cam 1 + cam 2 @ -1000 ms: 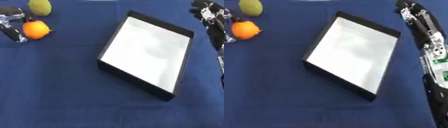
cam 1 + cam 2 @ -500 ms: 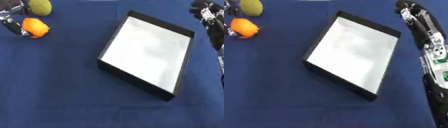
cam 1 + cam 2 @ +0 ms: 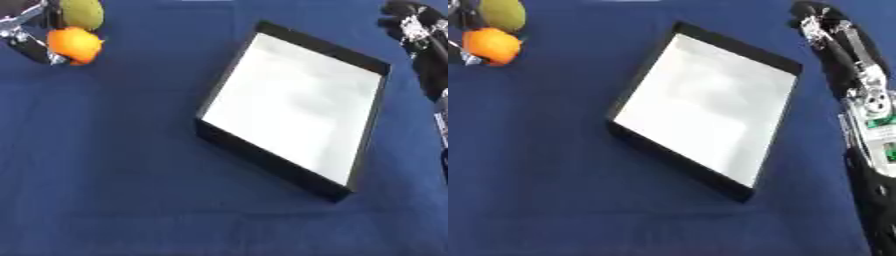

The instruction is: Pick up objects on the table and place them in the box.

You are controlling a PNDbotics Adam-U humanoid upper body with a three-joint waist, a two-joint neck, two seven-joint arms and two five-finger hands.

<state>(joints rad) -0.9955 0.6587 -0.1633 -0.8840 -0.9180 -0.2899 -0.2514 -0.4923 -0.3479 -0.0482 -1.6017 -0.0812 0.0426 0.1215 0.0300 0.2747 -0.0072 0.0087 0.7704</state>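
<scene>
At far left our left hand (image 3: pixel 26 37) has its fingers curled round the orange (image 3: pixel 74 44), just below a green fruit (image 3: pixel 81 12) at the top corner. The orange looks smooth, round and light, likely to roll, so we would take it across its widest part. A second ago it sat lower; it has since moved up toward the green fruit. The box (image 3: pixel 293 107), white inside and empty, lies mid-table, unmoved. At far right our right hand (image 3: pixel 820 22) hangs idle; its fingers we cannot tell.
</scene>
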